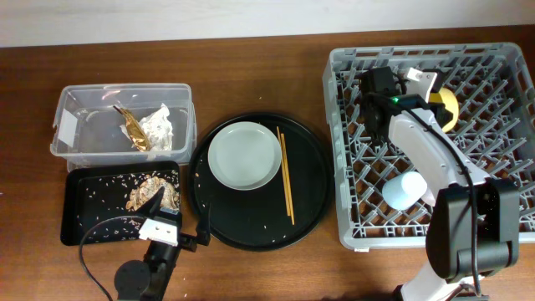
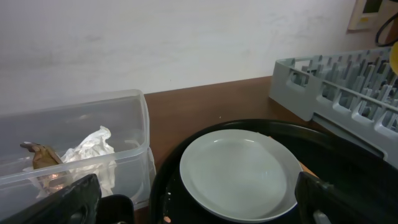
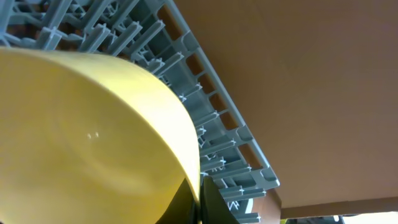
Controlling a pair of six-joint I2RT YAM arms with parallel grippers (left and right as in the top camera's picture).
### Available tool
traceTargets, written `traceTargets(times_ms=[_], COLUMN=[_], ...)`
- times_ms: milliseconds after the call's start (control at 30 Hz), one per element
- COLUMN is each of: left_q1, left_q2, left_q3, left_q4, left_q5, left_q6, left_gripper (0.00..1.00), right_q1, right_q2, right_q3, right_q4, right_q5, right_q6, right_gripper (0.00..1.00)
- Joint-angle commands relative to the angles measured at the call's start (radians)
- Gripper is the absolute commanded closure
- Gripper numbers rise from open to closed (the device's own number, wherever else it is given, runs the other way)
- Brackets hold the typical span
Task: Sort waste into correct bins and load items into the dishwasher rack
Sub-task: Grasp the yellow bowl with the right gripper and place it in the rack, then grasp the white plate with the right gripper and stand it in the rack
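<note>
Yellow bowl [image 3: 81, 137], rim pinched by right gripper [image 3: 198, 200], is being set in the dishwasher rack [image 1: 337, 167]; release is needed; left gripper [image 2: 199, 205] is spread empty

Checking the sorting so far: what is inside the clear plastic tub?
The clear tub holds a crumpled white napkin and a brown-gold crinkled scrap, side by side. Whatever might lie beneath them is covered.

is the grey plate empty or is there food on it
Empty. The plate shows a bare, clean surface in both the overhead and left wrist views.
</note>
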Motion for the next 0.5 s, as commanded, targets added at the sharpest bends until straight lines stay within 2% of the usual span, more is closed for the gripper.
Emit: traceTargets(times_ms=[0,33,67,100,133,200,267,400,467], left_q1=[0.005,0.005,0.005,0.005,0.005,0.005,0.005,0.005,0.005], left_q2=[-0.004,-0.004,-0.004,-0.004,-0.004,-0.004,-0.004,-0.004,-0.004], left_q3=[-0.002,-0.002,-0.002,-0.002,-0.002,-0.002,-0.002,-0.002,-0.002], left_q4=[-0.006,-0.006,-0.006,-0.006,-0.006,-0.006,-0.006,-0.006,-0.006], left_q5=[0.011,0.011,0.011,0.011,0.011,0.011,0.011,0.011,0.011], left_q6=[0.012,0.012,0.012,0.012,0.012,0.012,0.012,0.012,0.012], left_gripper=[0.01,0.01,0.01,0.01,0.01,0.01,0.01,0.01,0.01], right_q1=[0.056,0.085,0.117,0.144,0.168,0.216,0.28,0.383,0.454], right_q2=[0.016,0.016,0.013,0.002,-0.016,-0.066,-0.132,-0.167,-0.118], right_q3=[0.0,0.003,0.015,0.034,0.057,0.115,0.193,0.212,0.171], right_q4=[-0.069,-0.105,-0.15,-0.189,-0.234,-0.306,-0.343,-0.304,-0.251], right_q5=[-0.187,-0.185,-0.185,-0.188,-0.197,-0.257,-0.42,-1.124,-1.362], right_q6=[-0.008,-0.007,-0.006,0.032,0.08,0.13,0.128,0.087,0.098], right_gripper=[0.93,0.89,0.78,0.52,0.43,0.4,0.35,0.41,0.43])
